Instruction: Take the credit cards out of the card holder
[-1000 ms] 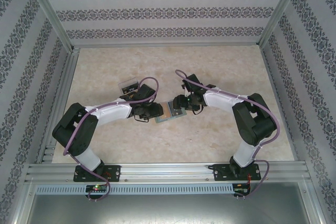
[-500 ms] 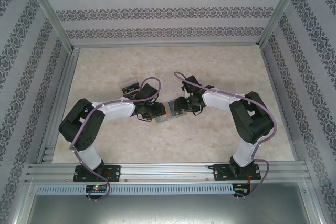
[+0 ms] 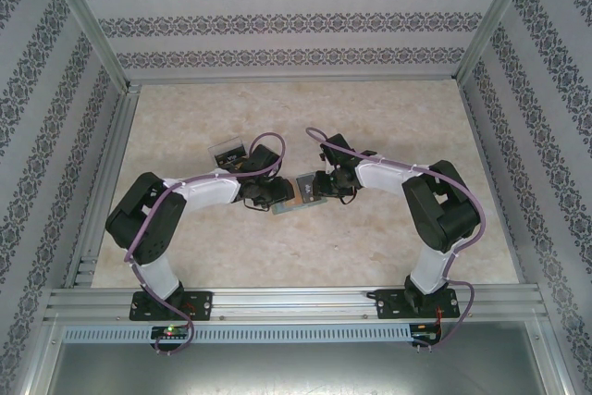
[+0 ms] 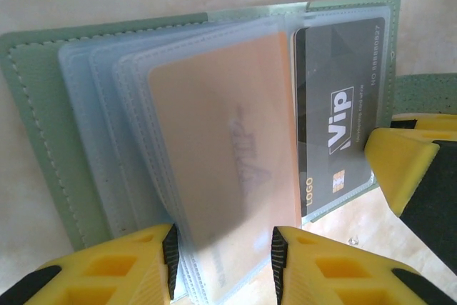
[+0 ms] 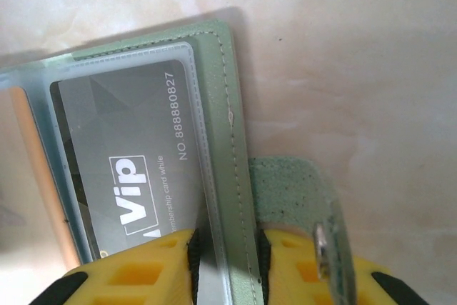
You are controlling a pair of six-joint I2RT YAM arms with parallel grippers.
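card holder (image 3: pixel 298 199): lies open on the bench (image 3: pixel 398 117) between the two arms; both cards sit inside clear sleeves (image 4: pixel 107 105)
left claw (image 4: pixel 223 251): half open, one finger on each side of the sleeve with the orange card (image 4: pixel 221 141); I cannot tell if it pinches
right claw (image 5: pixel 225 251): narrow, fingers apart over the holder's green edge beside the black Vip card (image 5: pixel 121 155)
cover risk: the right claw may grab cover, not card; the whole holder could lift
sleeve risk: the soft sleeve may bend or slip; the orange card may not come out
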